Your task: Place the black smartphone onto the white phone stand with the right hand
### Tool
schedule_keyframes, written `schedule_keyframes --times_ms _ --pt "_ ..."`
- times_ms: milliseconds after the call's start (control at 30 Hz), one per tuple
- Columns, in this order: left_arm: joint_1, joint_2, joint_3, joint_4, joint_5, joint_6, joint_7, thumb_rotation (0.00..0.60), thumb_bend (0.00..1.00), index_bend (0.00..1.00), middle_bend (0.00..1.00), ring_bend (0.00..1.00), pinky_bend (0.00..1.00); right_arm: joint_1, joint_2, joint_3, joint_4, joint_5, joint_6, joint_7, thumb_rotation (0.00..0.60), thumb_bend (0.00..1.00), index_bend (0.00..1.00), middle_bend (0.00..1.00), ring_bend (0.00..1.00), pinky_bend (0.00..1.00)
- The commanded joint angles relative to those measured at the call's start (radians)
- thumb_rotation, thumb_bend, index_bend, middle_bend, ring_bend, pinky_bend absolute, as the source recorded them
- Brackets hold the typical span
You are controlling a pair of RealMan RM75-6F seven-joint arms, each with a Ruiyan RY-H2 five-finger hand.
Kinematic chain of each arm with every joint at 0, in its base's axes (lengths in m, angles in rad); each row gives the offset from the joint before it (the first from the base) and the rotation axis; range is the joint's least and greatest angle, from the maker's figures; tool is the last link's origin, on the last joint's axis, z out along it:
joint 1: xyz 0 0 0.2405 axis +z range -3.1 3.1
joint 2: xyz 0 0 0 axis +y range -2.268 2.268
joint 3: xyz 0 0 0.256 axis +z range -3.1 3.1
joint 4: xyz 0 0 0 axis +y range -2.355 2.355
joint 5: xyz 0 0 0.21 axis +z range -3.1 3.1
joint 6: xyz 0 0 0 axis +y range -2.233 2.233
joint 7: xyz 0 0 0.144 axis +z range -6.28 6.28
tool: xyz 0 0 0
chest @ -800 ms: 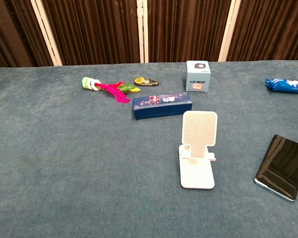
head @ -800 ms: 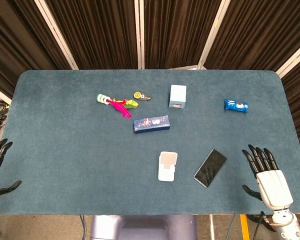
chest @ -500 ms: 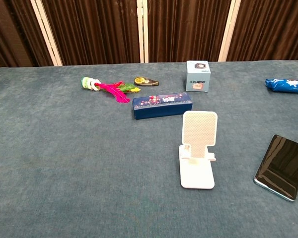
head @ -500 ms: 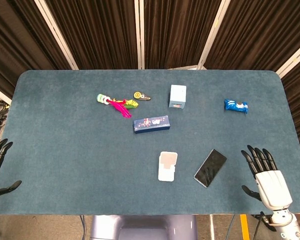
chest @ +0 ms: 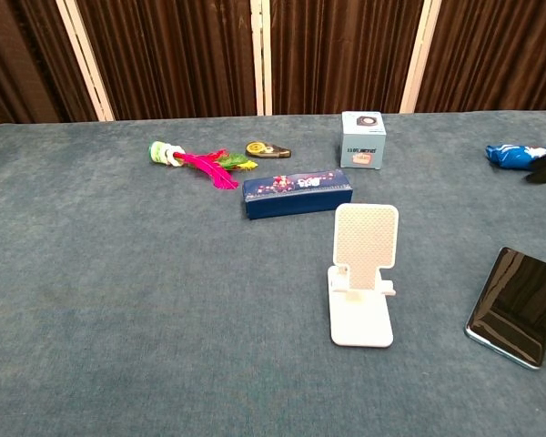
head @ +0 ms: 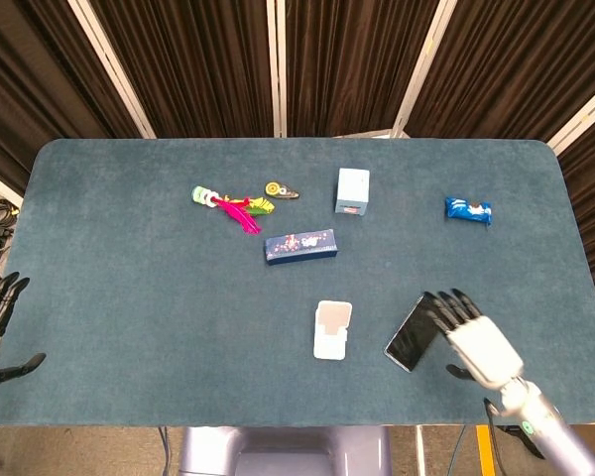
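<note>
While no writing reads clearly (light blue box (chest: 363, 138) label blurred), right hand (head: 471, 337) hovers.

Matt cloth below, gloss and plastic on top

Covered in a matt, felt-like teal cloth: desk (chest: 118, 300); glossy black glass face, mirror-smooth: smartphone (chest: 517, 306); matt white plastic with a fine dotted texture on the back plate: phone stand (chest: 364, 273); shiny blue printed cardboard: long box (chest: 297, 194); crinkled glossy blue wrapper: snack packet (chest: 517, 157); smooth white plastic shell with dull black fingers (head: 438, 307): right hand (head: 473, 340)
</note>
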Motion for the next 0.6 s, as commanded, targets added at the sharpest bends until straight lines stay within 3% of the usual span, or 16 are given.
schedule_keyframes --times_ms 33,333,600 --pt "-0.007 -0.002 -0.007 0.001 -0.017 -0.011 0.003 0.600 0.00 0.00 0.00 0.00 0.00 0.114 -0.032 -0.016 0.106 -0.100 -0.096 0.046 0.600 0.00 0.02 0.02 0.00 0.00" --pt "-0.022 -0.014 -0.019 0.010 -0.066 -0.044 0.027 0.600 0.00 0.00 0.00 0.00 0.00 0.252 -0.108 -0.090 0.280 -0.277 -0.127 0.114 0.600 0.00 0.06 0.10 0.00 0.00" --pt "-0.038 -0.031 -0.027 0.015 -0.101 -0.072 0.060 0.600 0.00 0.00 0.00 0.00 0.00 0.317 -0.187 -0.152 0.442 -0.391 -0.062 0.138 0.600 0.00 0.07 0.11 0.00 0.00"
